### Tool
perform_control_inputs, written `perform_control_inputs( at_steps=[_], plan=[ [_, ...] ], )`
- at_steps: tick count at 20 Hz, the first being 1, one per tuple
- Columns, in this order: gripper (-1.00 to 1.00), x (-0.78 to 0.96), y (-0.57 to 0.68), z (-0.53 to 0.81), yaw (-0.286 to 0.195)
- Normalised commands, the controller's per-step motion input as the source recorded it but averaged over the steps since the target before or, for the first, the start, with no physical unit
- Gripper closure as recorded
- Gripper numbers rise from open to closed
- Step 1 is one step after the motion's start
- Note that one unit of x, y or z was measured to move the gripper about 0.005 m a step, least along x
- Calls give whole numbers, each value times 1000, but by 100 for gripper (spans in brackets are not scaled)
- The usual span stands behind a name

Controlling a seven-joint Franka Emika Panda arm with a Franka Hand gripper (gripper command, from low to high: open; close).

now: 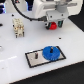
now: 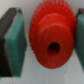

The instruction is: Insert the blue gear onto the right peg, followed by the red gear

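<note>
The red gear [image 2: 52, 37] fills the wrist view, lying flat with its hub hole facing the camera. My gripper [image 2: 49, 42] stands open around it. One teal pad [image 2: 17, 42] is a small gap away from the teeth, and the other pad [image 2: 80, 40] is right at the gear's opposite edge. In the exterior view the red gear [image 1: 52, 25] shows just under the gripper [image 1: 52, 23] at the back of the table. The blue gear [image 1: 50, 53] lies flat on the exterior view's right end of the grey plate [image 1: 33, 60], with the right peg showing through its centre hole. The plate's other pin [image 1: 36, 55] stands bare.
A beige and white block fixture [image 1: 18, 27] stands at the exterior view's back left. A black cable [image 1: 22, 12] loops down from the arm above it. The white table [image 1: 70, 67] carries everything.
</note>
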Motion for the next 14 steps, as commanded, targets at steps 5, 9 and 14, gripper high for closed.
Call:
perform_control_inputs(
  at_steps=[5, 9, 14],
  plan=[
    [100, 5, 8, 301, 0],
    [100, 310, -6, 625, 0],
    [100, 488, -136, 656, 0]
  ],
)
